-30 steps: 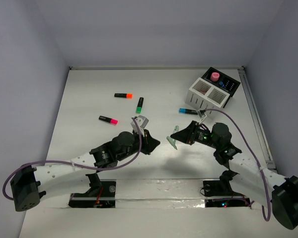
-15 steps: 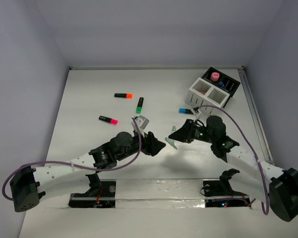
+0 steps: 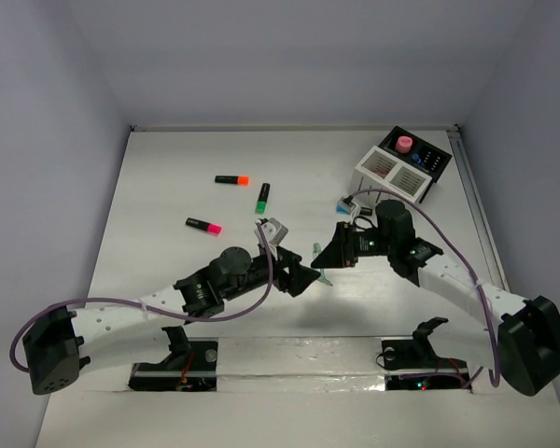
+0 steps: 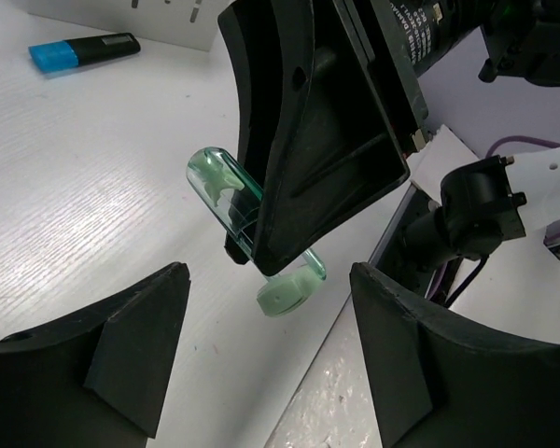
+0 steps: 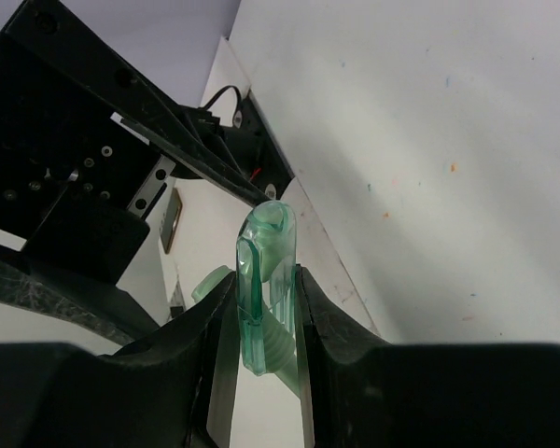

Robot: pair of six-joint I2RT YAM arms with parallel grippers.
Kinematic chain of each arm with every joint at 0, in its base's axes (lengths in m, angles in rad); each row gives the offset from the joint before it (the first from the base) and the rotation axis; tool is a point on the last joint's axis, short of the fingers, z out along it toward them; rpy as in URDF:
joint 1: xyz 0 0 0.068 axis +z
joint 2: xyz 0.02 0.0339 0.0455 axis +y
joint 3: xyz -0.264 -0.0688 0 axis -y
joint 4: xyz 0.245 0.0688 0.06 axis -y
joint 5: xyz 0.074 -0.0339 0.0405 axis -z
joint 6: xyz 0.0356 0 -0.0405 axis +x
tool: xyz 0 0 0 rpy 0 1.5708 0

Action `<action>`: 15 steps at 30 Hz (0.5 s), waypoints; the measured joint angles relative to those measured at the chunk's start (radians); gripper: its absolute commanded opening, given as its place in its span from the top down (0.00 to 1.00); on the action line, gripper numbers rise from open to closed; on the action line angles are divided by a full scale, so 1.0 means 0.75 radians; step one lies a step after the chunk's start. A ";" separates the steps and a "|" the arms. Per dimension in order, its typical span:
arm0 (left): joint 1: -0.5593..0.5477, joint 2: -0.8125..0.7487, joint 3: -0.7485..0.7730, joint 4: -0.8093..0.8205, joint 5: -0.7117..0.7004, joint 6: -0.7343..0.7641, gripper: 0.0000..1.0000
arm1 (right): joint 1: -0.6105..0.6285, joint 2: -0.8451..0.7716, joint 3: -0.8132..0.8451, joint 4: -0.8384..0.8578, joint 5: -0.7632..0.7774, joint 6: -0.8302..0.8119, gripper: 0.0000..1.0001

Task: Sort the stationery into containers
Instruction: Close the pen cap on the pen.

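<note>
My right gripper (image 3: 327,259) is shut on a translucent green piece with a mint cap (image 5: 269,233), held above the table near the front middle. Its jaws press both sides of the piece (image 4: 215,187), whose mint end (image 4: 285,294) sticks out below. My left gripper (image 4: 266,277) is open, and the green piece (image 3: 318,262) hangs between and just beyond its fingers (image 4: 131,336). The white slatted container (image 3: 390,175), joined to a black one (image 3: 423,161), stands at the back right. Orange-capped (image 3: 231,179), green-capped (image 3: 262,197), pink-capped (image 3: 203,225) and blue-capped (image 3: 347,208) highlighters lie on the table.
A pink round thing (image 3: 404,143) sits on the black container. The blue-capped highlighter (image 4: 79,51) lies close to the white container's front. The enclosure's walls close the table in on the left, back and right.
My left gripper has opened and moved right, up to the green piece. My right gripper has carried the piece a little left.
</note>
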 measured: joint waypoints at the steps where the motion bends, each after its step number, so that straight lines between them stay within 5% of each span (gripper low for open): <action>1: 0.000 0.003 0.000 0.000 0.009 -0.003 0.35 | 0.000 0.000 0.005 -0.006 -0.009 -0.002 0.87; 8: 0.000 0.004 -0.002 0.017 0.056 -0.008 0.45 | 0.000 -0.001 0.009 -0.035 -0.039 -0.003 0.88; 15: 0.000 0.005 -0.024 0.106 0.131 -0.001 0.42 | 0.000 0.010 0.019 -0.045 -0.111 -0.004 0.90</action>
